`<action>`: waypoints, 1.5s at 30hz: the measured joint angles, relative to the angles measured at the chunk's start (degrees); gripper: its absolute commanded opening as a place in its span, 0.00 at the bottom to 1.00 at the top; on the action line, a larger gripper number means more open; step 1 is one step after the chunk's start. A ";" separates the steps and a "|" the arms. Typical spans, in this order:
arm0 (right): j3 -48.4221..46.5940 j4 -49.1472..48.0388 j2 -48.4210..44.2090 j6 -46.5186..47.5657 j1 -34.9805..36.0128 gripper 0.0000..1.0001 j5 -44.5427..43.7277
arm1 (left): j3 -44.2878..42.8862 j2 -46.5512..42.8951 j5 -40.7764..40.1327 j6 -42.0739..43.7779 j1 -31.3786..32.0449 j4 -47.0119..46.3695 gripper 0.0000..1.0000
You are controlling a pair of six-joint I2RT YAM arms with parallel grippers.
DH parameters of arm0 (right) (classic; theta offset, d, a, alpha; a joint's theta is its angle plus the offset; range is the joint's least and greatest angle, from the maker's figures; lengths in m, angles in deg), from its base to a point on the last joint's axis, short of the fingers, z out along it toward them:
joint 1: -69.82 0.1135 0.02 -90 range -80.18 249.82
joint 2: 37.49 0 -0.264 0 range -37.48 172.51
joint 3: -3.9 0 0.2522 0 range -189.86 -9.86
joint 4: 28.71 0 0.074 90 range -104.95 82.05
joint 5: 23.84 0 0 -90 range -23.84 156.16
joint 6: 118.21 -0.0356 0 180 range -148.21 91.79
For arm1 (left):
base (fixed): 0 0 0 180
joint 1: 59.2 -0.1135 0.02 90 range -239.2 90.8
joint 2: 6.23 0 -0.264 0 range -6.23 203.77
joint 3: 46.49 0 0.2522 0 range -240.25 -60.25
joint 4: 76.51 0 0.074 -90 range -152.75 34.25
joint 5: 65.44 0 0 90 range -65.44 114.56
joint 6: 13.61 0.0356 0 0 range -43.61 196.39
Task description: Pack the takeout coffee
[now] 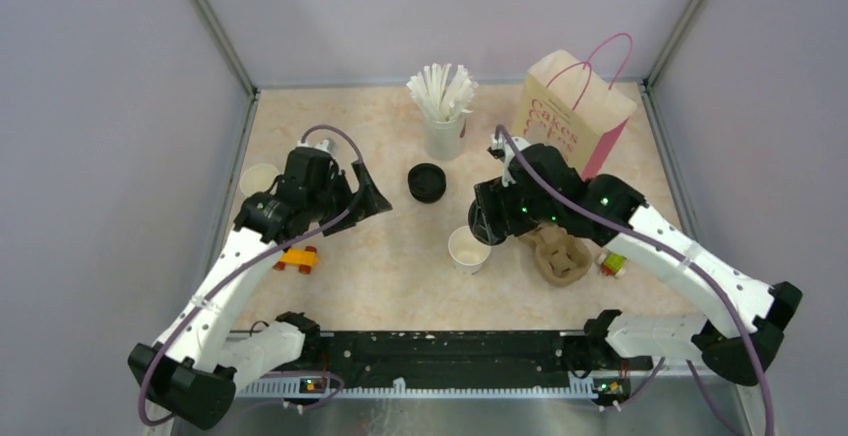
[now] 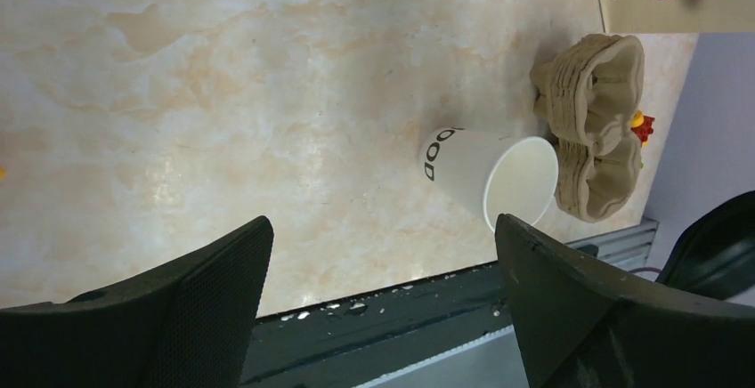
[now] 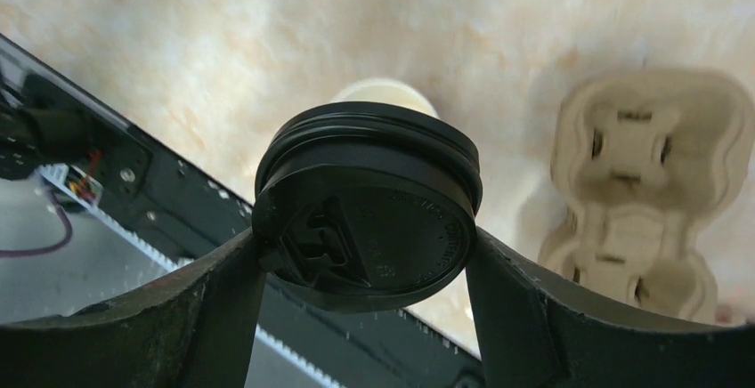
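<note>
Overhead view of a marbled tabletop [image 1: 380, 266] with two robot arms reaching in from the near edge. The right gripper [image 3: 365, 250] pinches a round black lid [image 3: 369, 192] by its rim, one finger pressed on each side. The lid hangs just above the takeout coffee cup [image 1: 469, 249], a small white paper cup standing upright and uncovered near the middle of the table (black lettering runs down its side). A stack of brown pulp cup carriers [image 1: 562, 256] lies just beside the cup, toward the right arm. The left gripper [image 2: 383, 268] hovers over bare table with its jaws spread wide, holding nothing. Farther back sit a second black disc [image 1: 427, 182], a white cup of straws [image 1: 443, 106] and a cream paper bag [image 1: 570, 116] with pink handles.
</note>
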 measured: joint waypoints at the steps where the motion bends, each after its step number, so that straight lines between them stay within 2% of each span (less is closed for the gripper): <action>1: -0.85 2.56 1.51 -0.90 0.02 0.74 -0.07 | 0.52 -1.22 -0.83 0.31 0.02 0.33 0.99; 6: -6.08 11.30 9.18 -3.06 0.02 0.73 -0.15 | 2.80 -8.79 -4.28 0.76 0.00 0.28 0.99; 15: -10.54 16.63 17.27 -5.84 0.07 0.72 1.36 | 6.78 -16.13 -8.98 0.94 -0.04 0.15 0.99; 21: -14.97 17.88 23.12 -6.75 0.20 0.72 0.92 | 6.78 -16.79 -10.86 2.56 -0.04 0.13 0.99; 29: -16.06 18.08 29.44 -7.26 1.99 0.72 0.02 | 6.27 -16.63 -13.25 6.60 -0.04 0.42 0.99; 45: -16.02 17.40 32.74 -8.22 2.89 0.76 -0.63 | 2.21 -14.12 -13.73 12.33 -0.04 0.37 0.99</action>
